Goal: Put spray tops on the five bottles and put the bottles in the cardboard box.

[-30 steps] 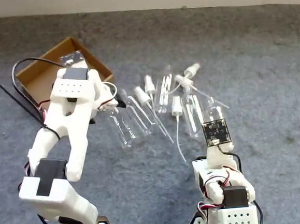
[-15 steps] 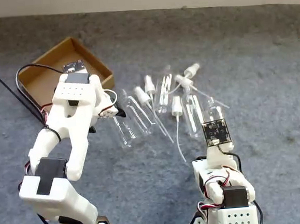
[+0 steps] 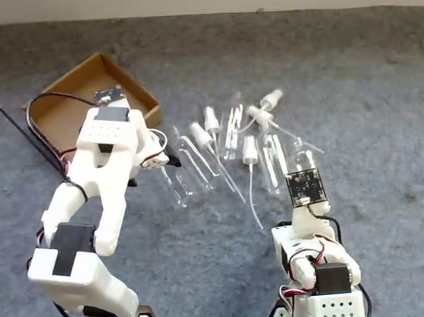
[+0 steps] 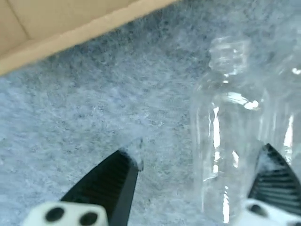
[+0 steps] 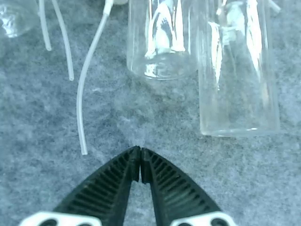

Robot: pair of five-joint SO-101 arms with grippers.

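The clear bottles [image 3: 225, 139] lie on their sides in the middle of the table [image 3: 353, 81], mixed with the loose spray tops [image 3: 249, 150] and their thin tubes [image 5: 87, 84]. As far as I can see, no top is on a bottle yet. The step in hand seems to be the first pick: the left hand [image 4: 197, 155] is spread wide around the leftmost bottle [image 4: 225, 136], near the cardboard box [image 3: 129, 80] toward the far left corner. Next it probably must close on the body and lift the bottle, so that a top can go in the neck. The right hand [image 5: 140, 162] is pressed together, just before two bottle bases. I cannot tell if the left fingers touch the glass. The left arm [image 3: 103, 174] hides part of the box, and the overlapping bottles are hard to count.
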